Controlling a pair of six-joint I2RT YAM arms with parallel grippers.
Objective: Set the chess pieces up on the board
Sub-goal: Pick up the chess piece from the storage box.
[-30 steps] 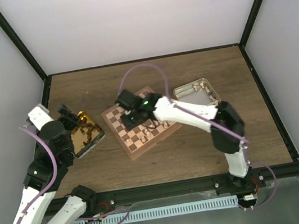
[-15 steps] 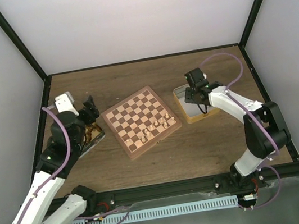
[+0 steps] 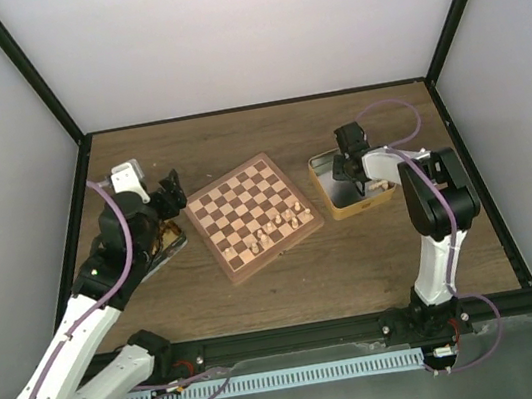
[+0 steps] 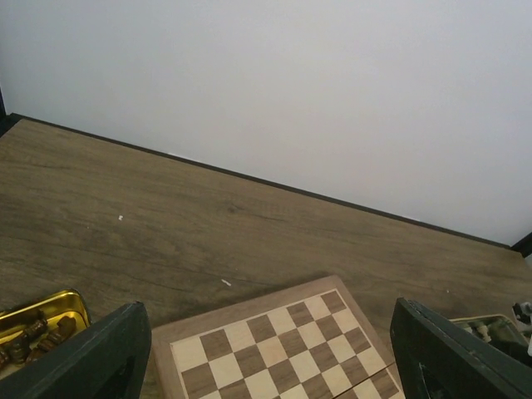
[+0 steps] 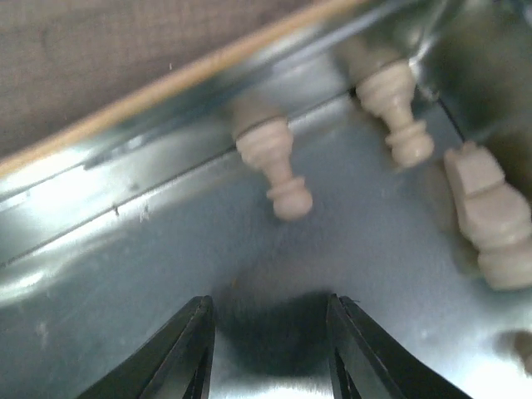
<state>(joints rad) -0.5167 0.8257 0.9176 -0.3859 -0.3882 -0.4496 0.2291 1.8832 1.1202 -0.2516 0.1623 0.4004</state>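
The chessboard lies at the table's middle, tilted, with several pale chess pieces along its near right edge. My right gripper is open and empty, low inside the silver tin. In the right wrist view its open gripper faces three pale pieces lying on the tin floor: a pawn, a second pawn and a blockier piece. My left gripper is open and empty, between the gold tin and the board's left corner. The left wrist view shows the board between the fingers.
The gold tin holds dark brown pieces at the left. The silver tin's corner shows at the far right of the left wrist view. White walls with black frame bars enclose the table on three sides.
My right arm has swung from over the board to the silver tin and lowered into it. My left gripper has moved from over the gold tin toward the board's left corner.
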